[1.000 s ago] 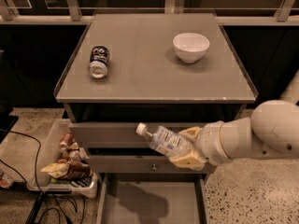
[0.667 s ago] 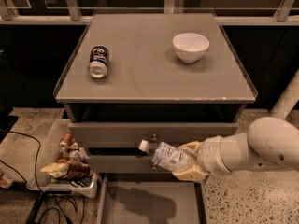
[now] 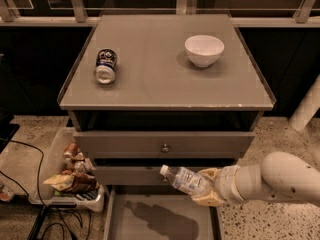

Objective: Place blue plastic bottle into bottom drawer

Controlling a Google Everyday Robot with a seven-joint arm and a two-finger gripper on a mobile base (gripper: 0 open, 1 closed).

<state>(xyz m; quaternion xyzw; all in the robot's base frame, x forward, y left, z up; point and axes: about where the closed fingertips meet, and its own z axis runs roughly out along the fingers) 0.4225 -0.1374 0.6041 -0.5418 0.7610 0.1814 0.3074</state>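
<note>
Clasping blue plastic bottle (image 3: 184,179), hand (image 3: 208,191) over bottom drawer (image 3: 131,228), arm (image 3: 280,179) horizontal

Speckled floor (image 3: 280,134) — grey cabinet (image 3: 150,81) — dim.

Tan tool (image 3: 206,193) grips clear white-capped bottle (image 3: 183,179) by grey bottom drawer (image 3: 126,225); white bowl (image 3: 204,49)

The blue plastic bottle (image 3: 185,180) is clear, glossy plastic with a white cap, clasped in the tan, matt-looking fingers of the gripper (image 3: 207,190), which hangs over the right side of the bottom drawer (image 3: 125,226), a smooth matt grey tray. The arm (image 3: 285,179) has a smooth cream shell with a soft sheen. The cabinet top (image 3: 160,84) is satin grey, carrying a shiny metal can (image 3: 105,66) and a glossy white bowl (image 3: 204,49); the floor (image 3: 265,223) is speckled stone.
</note>
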